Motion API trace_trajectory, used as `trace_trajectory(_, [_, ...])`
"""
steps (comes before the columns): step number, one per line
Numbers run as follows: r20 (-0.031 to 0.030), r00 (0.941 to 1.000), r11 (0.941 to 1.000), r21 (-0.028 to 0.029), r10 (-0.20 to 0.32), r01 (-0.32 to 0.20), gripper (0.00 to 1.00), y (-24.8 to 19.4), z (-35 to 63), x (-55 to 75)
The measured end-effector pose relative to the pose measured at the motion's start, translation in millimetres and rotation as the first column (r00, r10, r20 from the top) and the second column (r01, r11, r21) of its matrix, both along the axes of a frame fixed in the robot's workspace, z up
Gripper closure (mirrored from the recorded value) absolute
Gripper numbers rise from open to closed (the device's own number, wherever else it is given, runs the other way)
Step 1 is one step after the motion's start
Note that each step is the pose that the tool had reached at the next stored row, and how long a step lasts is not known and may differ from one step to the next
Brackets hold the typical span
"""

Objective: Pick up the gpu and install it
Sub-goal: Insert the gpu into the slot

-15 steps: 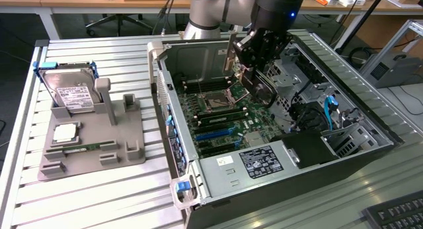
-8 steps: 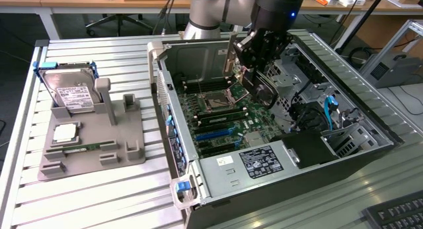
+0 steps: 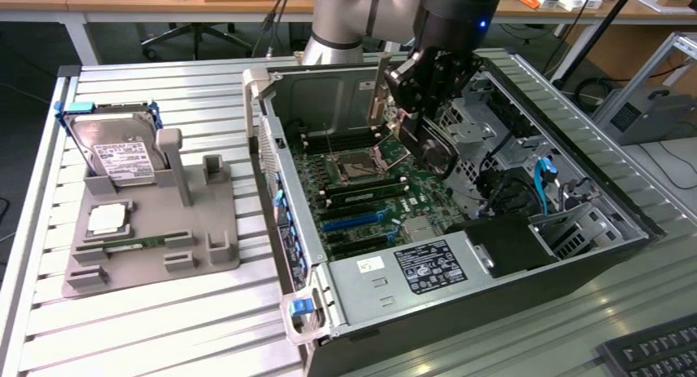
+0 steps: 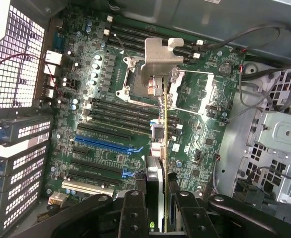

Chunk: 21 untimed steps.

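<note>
My gripper (image 3: 412, 99) hangs inside the open computer case (image 3: 360, 328), above the motherboard (image 3: 370, 199). It is shut on the gpu (image 3: 427, 148), a thin dark card that slants down towards the board. In the wrist view the gpu (image 4: 160, 126) shows edge-on between my fingers (image 4: 134, 213), with its silver end bracket (image 4: 161, 54) at the far end over the processor socket (image 4: 133, 82). The card floats above the board, clear of the blue expansion slots (image 4: 103, 143). My gripper (image 4: 158, 210) clamps the card's near end.
A grey parts holder (image 3: 207, 246) sits at the exterior view's left with a hard drive (image 3: 117, 157), a processor (image 3: 106, 219) and a RAM stick (image 3: 130, 245). Case walls, drive cages (image 3: 577, 226) and cables (image 3: 544, 181) ring the board. A keyboard (image 3: 654, 352) lies at the lower right.
</note>
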State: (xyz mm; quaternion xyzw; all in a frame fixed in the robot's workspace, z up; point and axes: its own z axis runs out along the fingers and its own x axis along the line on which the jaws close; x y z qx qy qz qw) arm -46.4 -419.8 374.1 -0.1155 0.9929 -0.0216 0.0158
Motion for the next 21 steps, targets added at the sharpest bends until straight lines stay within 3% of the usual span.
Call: trace_trajectory(21, [-0.0001,1.0000,1.0000,-0.0016,0.006,-0.006,0.73,-0.2,0.0,0.0])
